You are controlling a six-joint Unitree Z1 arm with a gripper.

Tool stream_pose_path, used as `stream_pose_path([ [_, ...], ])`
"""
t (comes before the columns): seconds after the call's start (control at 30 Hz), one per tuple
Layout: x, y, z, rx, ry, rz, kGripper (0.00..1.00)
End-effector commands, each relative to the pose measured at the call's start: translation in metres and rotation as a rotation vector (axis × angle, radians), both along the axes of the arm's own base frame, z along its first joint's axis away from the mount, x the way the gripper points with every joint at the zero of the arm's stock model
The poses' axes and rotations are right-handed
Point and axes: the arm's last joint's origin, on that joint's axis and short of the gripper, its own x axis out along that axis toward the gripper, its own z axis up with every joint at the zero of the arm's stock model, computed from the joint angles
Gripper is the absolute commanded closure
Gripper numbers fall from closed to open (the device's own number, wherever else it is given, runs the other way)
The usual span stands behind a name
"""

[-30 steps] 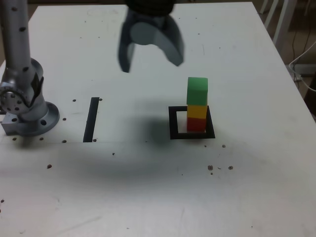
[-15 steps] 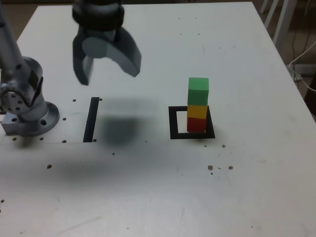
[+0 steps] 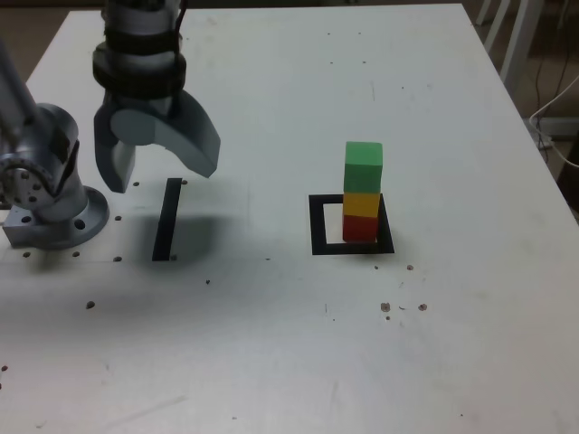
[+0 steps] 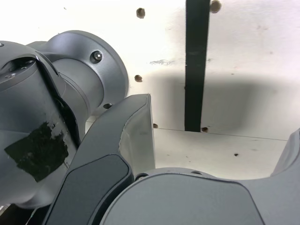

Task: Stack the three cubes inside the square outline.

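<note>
**Three cubes stand stacked in the square; the hand hangs empty over the black strip**

The white table (image 3: pixel 289 344) fills the exterior view, scattered with small dark specks. No brand, label or writing can be read on anything in either view.

The arm's grey base (image 3: pixel 50 203) sits near the table edge on the exterior view's left. Just beside it, above the table, hangs the hand (image 3: pixel 154 172), pointing down with its two grey fingers (image 3: pixel 194 149) spread wide apart. Nothing sits between them and they touch nothing; a soft shadow lies on the table beneath.

Under the hand runs a single straight black strip (image 3: pixel 167 220), flat on the table and running from the far side toward the near side.

Well apart from the hand, toward the exterior view's right, lies the square outline (image 3: pixel 318 226), a black frame with a white inside. Within it stands the stack: the red cube (image 3: pixel 360 227) on the table at the frame's right part, the yellow cube (image 3: pixel 362 203) on top of it, the green cube (image 3: pixel 364 166) uppermost. The column looks upright, its faces roughly in line.

The wrist view shows none of the cubes or the square. It shows the base (image 4: pixel 79 75) close up, one finger, the black strip (image 4: pixel 197 65) from above, and a patch of black tape (image 4: pixel 37 150) stuck on the arm's body.
</note>
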Motion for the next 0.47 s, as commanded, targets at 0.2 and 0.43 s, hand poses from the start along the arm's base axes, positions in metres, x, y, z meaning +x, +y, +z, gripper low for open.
stream_pose_path([
  [0.2, -0.005, 0.000, -0.011, -0.010, -0.011, 0.007, 0.00],
  [0.43, -0.004, -0.001, -0.018, -0.023, 0.007, 0.007, 0.00],
])
